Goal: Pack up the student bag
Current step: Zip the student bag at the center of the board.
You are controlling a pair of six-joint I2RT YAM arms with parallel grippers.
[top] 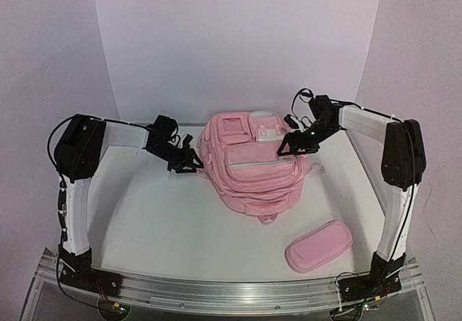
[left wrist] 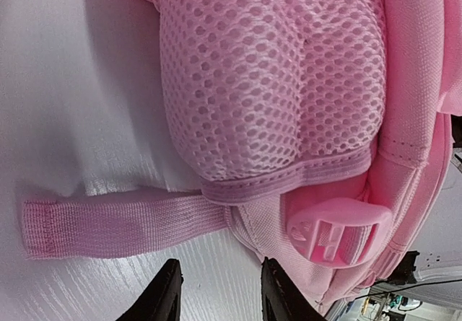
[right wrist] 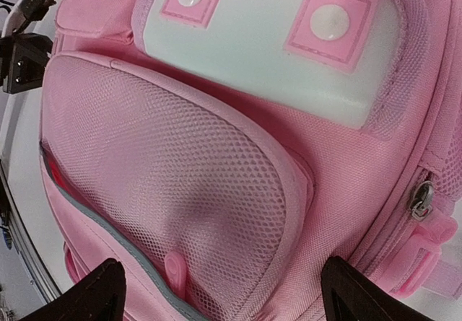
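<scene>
The student bag [top: 254,168], a large pink backpack, lies front-up at the middle of the table. My left gripper [top: 192,162] is open and empty at the bag's left side. In the left wrist view its fingertips [left wrist: 167,292] hover over the table just short of a pink webbing strap [left wrist: 123,223], the mesh side pocket [left wrist: 267,76] and a pink buckle [left wrist: 336,231]. My right gripper [top: 290,146] is open wide and empty above the bag's upper right. In the right wrist view it [right wrist: 227,299] spans the mesh front pocket [right wrist: 180,191] and a pink zipper pull [right wrist: 175,270].
A small oblong pink pencil case [top: 318,245] lies on the table at the near right, apart from the bag. A white panel with two snaps [right wrist: 253,40] sits on the bag's top pocket. A metal zipper pull [right wrist: 421,198] is at the right. White walls enclose the table.
</scene>
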